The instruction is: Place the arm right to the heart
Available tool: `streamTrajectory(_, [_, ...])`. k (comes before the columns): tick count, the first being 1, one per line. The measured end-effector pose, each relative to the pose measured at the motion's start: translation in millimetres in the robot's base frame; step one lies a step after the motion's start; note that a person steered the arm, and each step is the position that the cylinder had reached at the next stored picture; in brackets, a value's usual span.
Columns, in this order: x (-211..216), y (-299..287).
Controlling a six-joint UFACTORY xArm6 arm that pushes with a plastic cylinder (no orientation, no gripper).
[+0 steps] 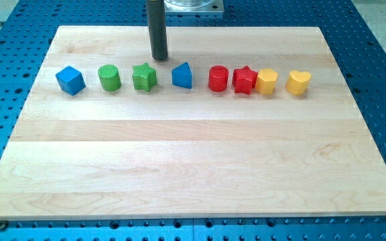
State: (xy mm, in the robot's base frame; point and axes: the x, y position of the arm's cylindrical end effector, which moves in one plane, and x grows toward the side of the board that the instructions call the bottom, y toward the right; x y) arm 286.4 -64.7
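Starting at the view's left of the wooden board (pixel 193 174), a row of eight blocks runs across the upper part. First comes the blue cube (pixel 70 80), sitting cornerwise. Next to it, well apart, is the green cylinder (pixel 110 78), then the green star (pixel 144 77) just beside that.

Above the gap between the green star and the next block stands the dark rod, and my tip (pixel 159 58) rests on the board just toward the view's top of the row, touching no block. There are no fingers on this rod, so there is nothing to read as wide, narrow or holding.

On we go: the blue triangular block (pixel 182 75) sits just below and to the right of my tip. A gap, then the red cylinder (pixel 218 78), and the red star (pixel 244 80) right up against it. The yellow cylinder-like block (pixel 267 82) touches the red star's right side.

Last in line, at the view's right end, is the yellow heart (pixel 298 82), a small gap from its yellow neighbour. Its lobes face the view's upper right and its point seems to aim lower left, so its long axis runs on that diagonal. My tip is far to its left, with four blocks in between.
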Motion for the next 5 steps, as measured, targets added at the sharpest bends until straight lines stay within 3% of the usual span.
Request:
streamTrajectory(2, [0.0, 15.7])
streamTrajectory(3, [1.6, 57.1])
streamTrajectory(4, [6.2, 45.9])
streamTrajectory(5, [6.2, 97.4])
